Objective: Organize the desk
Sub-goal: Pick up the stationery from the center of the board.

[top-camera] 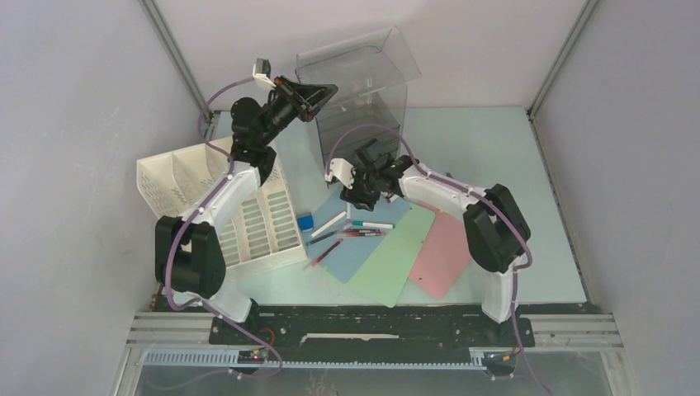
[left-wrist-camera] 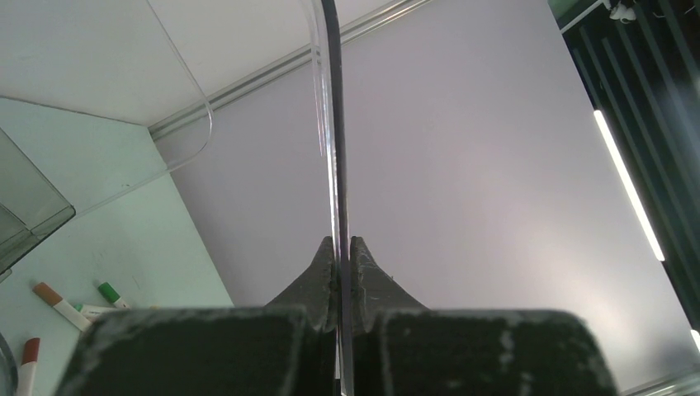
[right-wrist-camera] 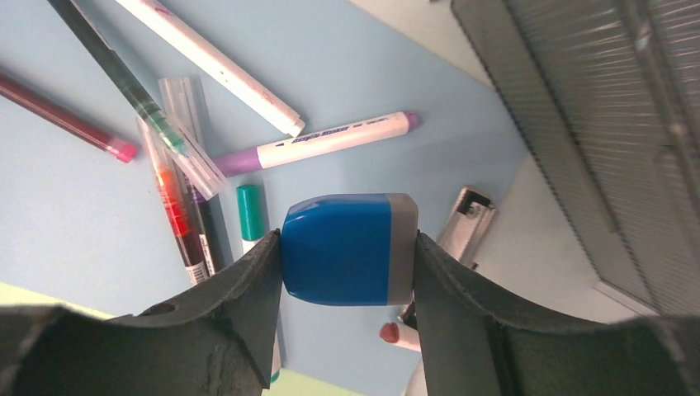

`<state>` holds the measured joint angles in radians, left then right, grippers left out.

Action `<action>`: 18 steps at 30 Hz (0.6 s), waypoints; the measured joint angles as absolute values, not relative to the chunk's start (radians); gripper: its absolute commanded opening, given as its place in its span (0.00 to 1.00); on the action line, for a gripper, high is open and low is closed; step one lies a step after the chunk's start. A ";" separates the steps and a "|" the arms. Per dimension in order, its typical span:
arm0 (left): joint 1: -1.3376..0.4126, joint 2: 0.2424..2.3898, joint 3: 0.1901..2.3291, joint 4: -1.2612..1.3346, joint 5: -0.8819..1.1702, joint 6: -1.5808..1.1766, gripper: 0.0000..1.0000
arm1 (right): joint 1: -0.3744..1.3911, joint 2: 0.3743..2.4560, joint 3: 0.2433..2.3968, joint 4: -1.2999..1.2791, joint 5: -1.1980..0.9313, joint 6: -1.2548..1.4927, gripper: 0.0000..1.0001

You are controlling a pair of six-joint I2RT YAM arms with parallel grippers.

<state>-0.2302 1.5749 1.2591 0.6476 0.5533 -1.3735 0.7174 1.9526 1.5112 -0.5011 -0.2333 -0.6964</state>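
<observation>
The desk [top-camera: 512, 157] is being covered at left by a white rack [top-camera: 272, 231], and near centre by a blue folder [top-camera: 367, 252], a green folder [top-camera: 396, 260] and a pink folder [top-camera: 442, 252].

Rack [top-camera: 219, 206] left on desk [top-camera: 512, 165]; box [top-camera: 371, 74] behind; pens [top-camera: 363, 233] on folders [top-camera: 394, 256] right of rack.

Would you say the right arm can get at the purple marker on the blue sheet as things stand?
Probably not yet: the right gripper hangs over the purple marker with nothing between, but it is shut on a blue and grey block it must set down first.
</observation>
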 measured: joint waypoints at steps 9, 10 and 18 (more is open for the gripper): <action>-0.230 1.575 1.259 0.648 0.553 -1.382 0.00 | 0.736 1.810 1.504 -0.494 -0.168 -0.748 0.07; -0.230 1.575 1.259 0.648 0.553 -1.382 0.00 | 0.737 1.794 1.501 -0.487 -0.154 -0.759 0.06; -0.230 1.575 1.259 0.648 0.552 -1.388 0.00 | 0.743 1.737 1.493 -0.361 -0.023 -0.841 0.05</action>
<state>-0.2302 1.5749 1.2591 0.6479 0.5518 -1.3884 0.7429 1.7367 1.4929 -0.3614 -0.0227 -0.8410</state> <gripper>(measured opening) 0.023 0.610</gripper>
